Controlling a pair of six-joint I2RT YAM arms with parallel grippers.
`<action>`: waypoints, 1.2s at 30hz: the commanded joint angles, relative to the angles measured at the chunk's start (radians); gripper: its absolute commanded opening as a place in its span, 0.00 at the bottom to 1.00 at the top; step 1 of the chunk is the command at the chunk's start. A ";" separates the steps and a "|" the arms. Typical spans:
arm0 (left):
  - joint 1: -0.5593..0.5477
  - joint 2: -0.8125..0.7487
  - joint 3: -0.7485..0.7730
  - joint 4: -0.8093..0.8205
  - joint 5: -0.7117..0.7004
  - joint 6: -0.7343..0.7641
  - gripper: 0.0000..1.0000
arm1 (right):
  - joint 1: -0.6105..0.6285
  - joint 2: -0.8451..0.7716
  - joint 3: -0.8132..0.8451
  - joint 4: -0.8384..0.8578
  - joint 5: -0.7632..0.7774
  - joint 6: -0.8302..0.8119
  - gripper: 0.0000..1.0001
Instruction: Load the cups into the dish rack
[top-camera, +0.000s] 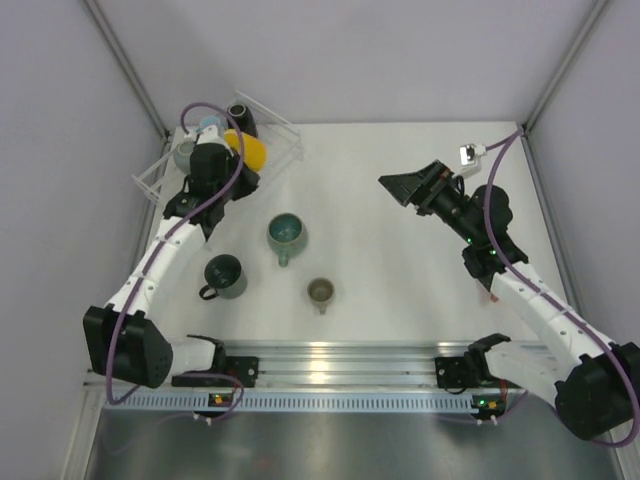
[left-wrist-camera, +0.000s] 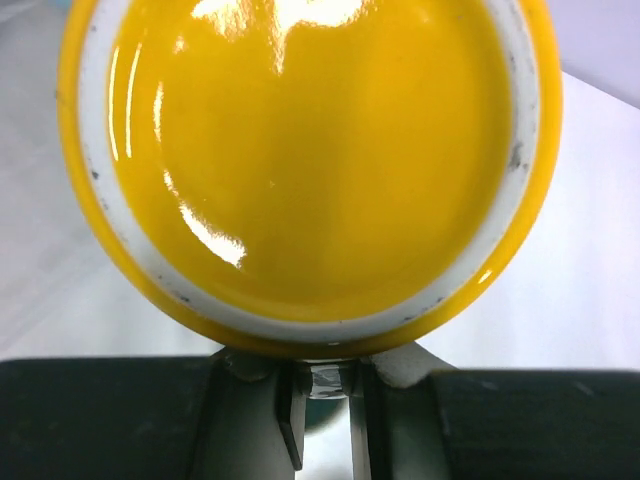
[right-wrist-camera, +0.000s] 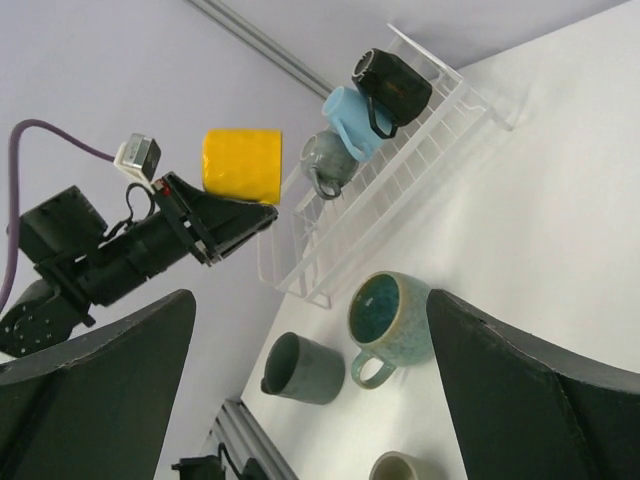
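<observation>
The left claw (left-wrist-camera: 325, 400) is closed tight on the yellow cup (left-wrist-camera: 310, 170), gripping it at the lower edge. The cup is lifted clear of the bench (top-camera: 400, 270), lying on its side. From above it overlaps the rack (top-camera: 275, 130), which sits at the bench's 10 o'clock corner. Three cups are in the rack in a row: a black cup (top-camera: 240, 114) at the far end, then a blue cup (top-camera: 209, 124), then a grey cup (top-camera: 184, 152).

Three more are upright on the bench. The teal cup (top-camera: 287, 232) is near the middle. The green cup (top-camera: 224, 275) is at its 8 o'clock and the olive cup (top-camera: 320, 291) at its 5 o'clock, each well apart from it.

The right claw (top-camera: 400, 188) hangs above the bench's 2 o'clock area, spread fully wide and holding nothing.
</observation>
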 joint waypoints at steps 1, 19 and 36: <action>0.136 0.023 0.059 -0.025 -0.077 0.060 0.00 | -0.025 -0.029 0.035 -0.006 -0.022 -0.043 1.00; 0.379 0.276 0.157 -0.042 -0.242 0.120 0.00 | -0.084 -0.076 0.015 -0.041 -0.042 -0.090 1.00; 0.444 0.425 0.236 -0.042 -0.272 0.131 0.00 | -0.101 -0.076 0.009 -0.063 -0.030 -0.126 1.00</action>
